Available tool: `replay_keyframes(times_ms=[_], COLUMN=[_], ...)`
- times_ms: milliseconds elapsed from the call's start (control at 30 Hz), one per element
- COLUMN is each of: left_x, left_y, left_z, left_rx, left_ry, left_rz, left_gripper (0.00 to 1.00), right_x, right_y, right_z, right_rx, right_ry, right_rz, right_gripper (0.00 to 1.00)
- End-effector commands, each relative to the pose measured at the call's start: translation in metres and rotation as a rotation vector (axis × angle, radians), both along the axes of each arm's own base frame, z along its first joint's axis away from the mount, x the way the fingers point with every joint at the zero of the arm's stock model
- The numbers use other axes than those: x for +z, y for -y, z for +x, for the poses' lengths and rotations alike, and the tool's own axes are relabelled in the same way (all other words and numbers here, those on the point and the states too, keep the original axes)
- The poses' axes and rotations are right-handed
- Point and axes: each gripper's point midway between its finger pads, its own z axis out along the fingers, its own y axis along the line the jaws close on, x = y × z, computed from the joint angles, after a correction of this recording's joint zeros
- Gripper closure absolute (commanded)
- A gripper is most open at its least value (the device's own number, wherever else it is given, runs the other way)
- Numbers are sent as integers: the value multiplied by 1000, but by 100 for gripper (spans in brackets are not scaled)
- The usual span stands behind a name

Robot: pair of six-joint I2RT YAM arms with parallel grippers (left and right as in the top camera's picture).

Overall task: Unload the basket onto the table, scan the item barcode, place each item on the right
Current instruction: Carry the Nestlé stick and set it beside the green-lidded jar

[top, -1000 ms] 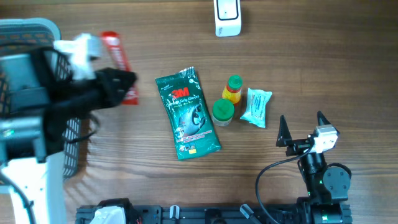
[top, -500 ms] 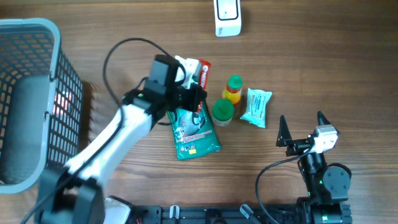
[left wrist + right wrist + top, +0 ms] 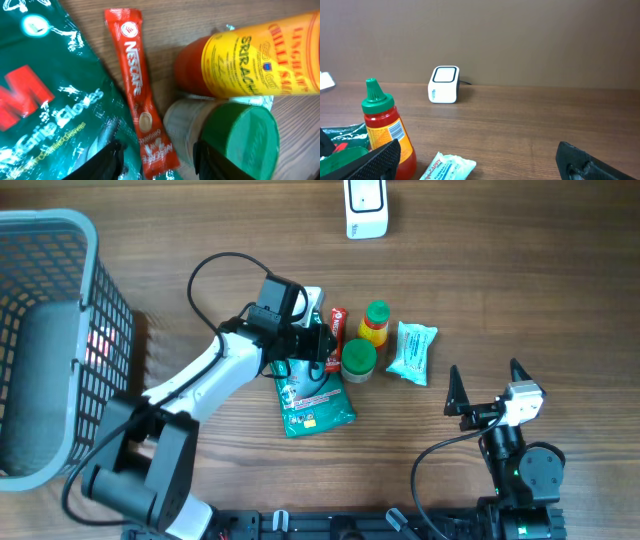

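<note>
left gripper (image 3: 159, 154) sits over the Nescafe sachet (image 3: 137, 95), jaws partway apart around its end, not pinching it; sachet's flat on the table (image 3: 520, 260), between glove pack (image 3: 45, 100) and sriracha bottle (image 3: 240, 60); right gripper (image 3: 485, 370) gapes wide, holding nothing, well apart.

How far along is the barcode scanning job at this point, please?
Done: the red Nescafe coffee sachet lies flat beside the green 3M glove pack. In hand: nothing; the left pincer stands open over it, the right pincer open, away from the items. Left: no item is at the white box-shaped scanner, so scanning looks outstanding.
</note>
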Motion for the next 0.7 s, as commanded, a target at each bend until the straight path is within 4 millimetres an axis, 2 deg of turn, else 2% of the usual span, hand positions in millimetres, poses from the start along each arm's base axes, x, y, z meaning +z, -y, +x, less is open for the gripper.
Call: replay_keyframes(times_ms=[0,100,167,200,267,300,333,400,467,567,667], left_x=[102,182,250,290,331,341,356,362,355,323,285], left_y=[-20,-59,-103,-133,-176,-193,-234,-276,-322,-370,-397], left_z=[33,40,36,29,14,8,-9,-29,-50,-66,-57], left_rx=[92,218,359,458,611,670,844,1034,1212,1382,1404], left_ry=[228,384,533,629,745,776,815,815,766,613,446], left_rz=[-13,12,50,71,114,136,182,220,269,286,191], left_gripper=[50,42,32,25,18,17,17,15,9,9,11], right_x=[2,2,2,2,2,2,2,2,2,2,2], right_y=[1,1,1,1,1,1,1,1,1,1,1], right_z=[0,0,0,0,0,0,0,0,0,0,0], right_rx=[-3,-3,-3,-3,-3,-3,-3,-3,-3,-3,-3], right_ry=[11,11,11,11,11,11,11,11,11,11,11], right_rz=[-9,-9,-10,-10,-10,-9,-10,-9,-9,-10,-9], right_gripper=[0,0,0,0,0,0,0,0,0,0,0])
